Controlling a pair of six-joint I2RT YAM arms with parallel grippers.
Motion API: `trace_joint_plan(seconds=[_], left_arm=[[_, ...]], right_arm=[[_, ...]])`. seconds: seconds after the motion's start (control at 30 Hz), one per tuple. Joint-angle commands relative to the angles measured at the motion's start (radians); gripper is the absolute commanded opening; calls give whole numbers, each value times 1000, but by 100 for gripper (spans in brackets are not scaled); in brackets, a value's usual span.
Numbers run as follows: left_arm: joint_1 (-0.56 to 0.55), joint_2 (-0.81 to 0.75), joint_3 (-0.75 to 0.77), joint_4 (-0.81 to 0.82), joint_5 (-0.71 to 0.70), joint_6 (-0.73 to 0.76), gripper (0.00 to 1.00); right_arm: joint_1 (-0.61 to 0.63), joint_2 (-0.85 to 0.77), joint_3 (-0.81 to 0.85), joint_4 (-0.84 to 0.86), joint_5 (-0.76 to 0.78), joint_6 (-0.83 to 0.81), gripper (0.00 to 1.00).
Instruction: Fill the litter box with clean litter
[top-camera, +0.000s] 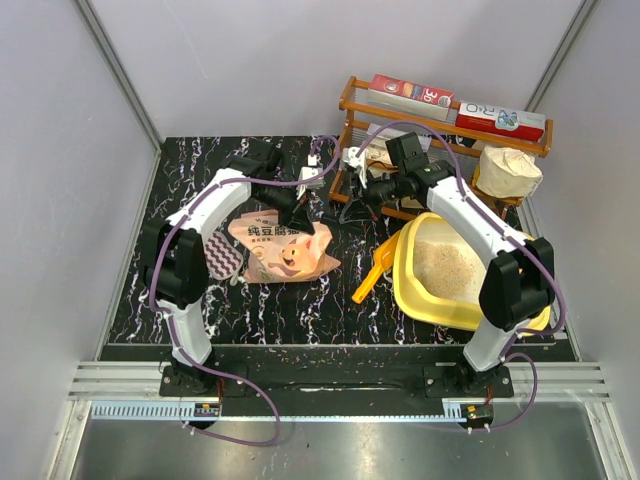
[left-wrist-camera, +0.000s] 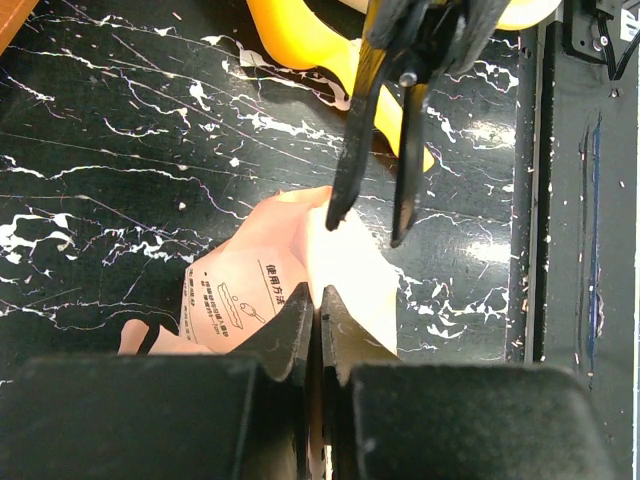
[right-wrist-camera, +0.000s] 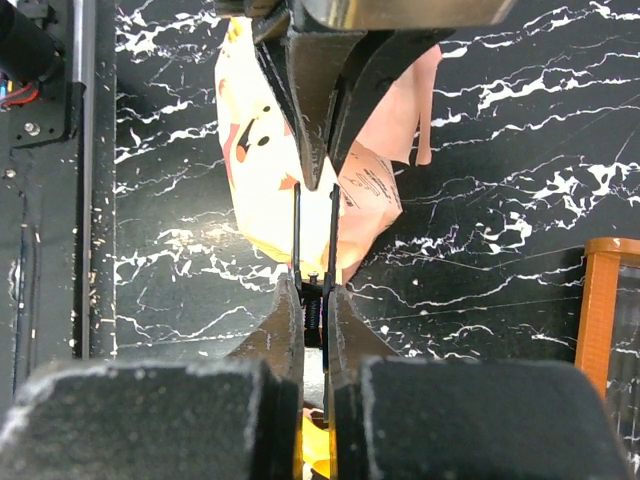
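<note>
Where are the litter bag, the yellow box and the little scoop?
bag (top-camera: 285, 255): top view, on its printed front.
box (top-camera: 435, 310): top view, on its near rim.
scoop (top-camera: 365, 287): top view, on its handle.

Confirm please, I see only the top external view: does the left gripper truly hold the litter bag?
Observer: Yes. In the left wrist view the left gripper is shut on a pale corner of the litter bag.
Operator: What is in the right gripper?
Observer: The right gripper is shut on a thin black scissors-like tool.
Operator: Are its blades open?
Observer: Yes. In the left wrist view its two blades stand apart, tips near the held corner.
</note>
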Motion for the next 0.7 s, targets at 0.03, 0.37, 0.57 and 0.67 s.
trace_joint_plan(seconds=[0.03, 0.37, 0.57, 0.67], left_arm=[[-1, -61, -12, 72, 51, -17, 0], [-1, -59, -4, 75, 56, -23, 0], [0, -62, -6, 73, 45, -32, 7], [-1, -70, -4, 75, 34, -45, 20]], right_arm=[[5, 15, 59, -15, 18, -71, 0], [31, 36, 45, -33, 41, -115, 0], [58, 41, 49, -29, 65, -140, 0], [71, 45, 57, -33, 87, -160, 0]])
